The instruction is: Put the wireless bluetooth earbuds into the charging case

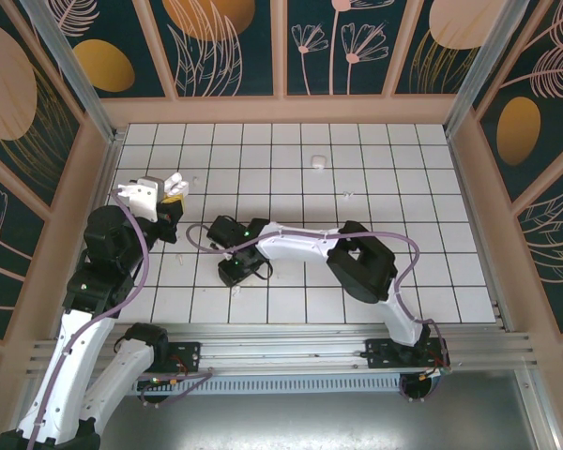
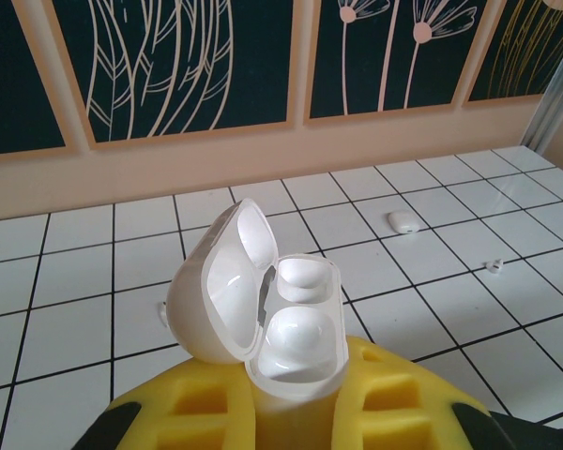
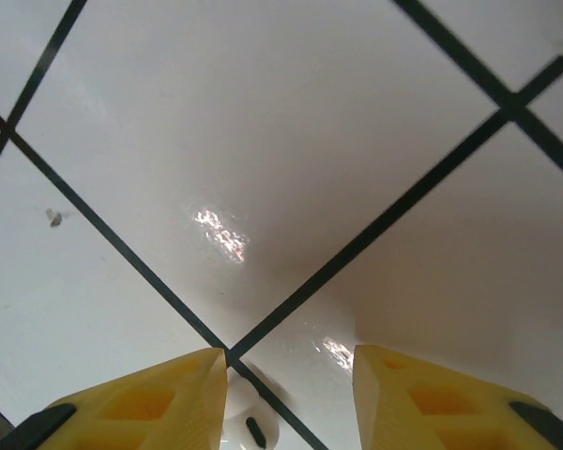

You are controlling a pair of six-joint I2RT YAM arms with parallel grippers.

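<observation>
Top view: the left gripper (image 1: 172,193) sits at the left of the tiled surface (image 1: 422,206), its jaws closed on the charging case (image 1: 174,179); the right gripper (image 1: 233,272) points down at mid-surface, well apart from it; a rounded white object lies alone near the back wall, with the far earbud near it.

Left wrist view: the charging case (image 2: 296,328) stands upright between the yellow fingers (image 2: 169,422), its lid swung open to the left and its two wells facing the camera; the rounded white object and the far earbud (image 2: 403,221) lie beyond it on the tiles.

Right wrist view: the right gripper (image 3: 291,403) has its jaws apart just above the tiles; the near earbud (image 3: 247,422) lies between them, against the finger on the view's left, with a gap to the other finger.
</observation>
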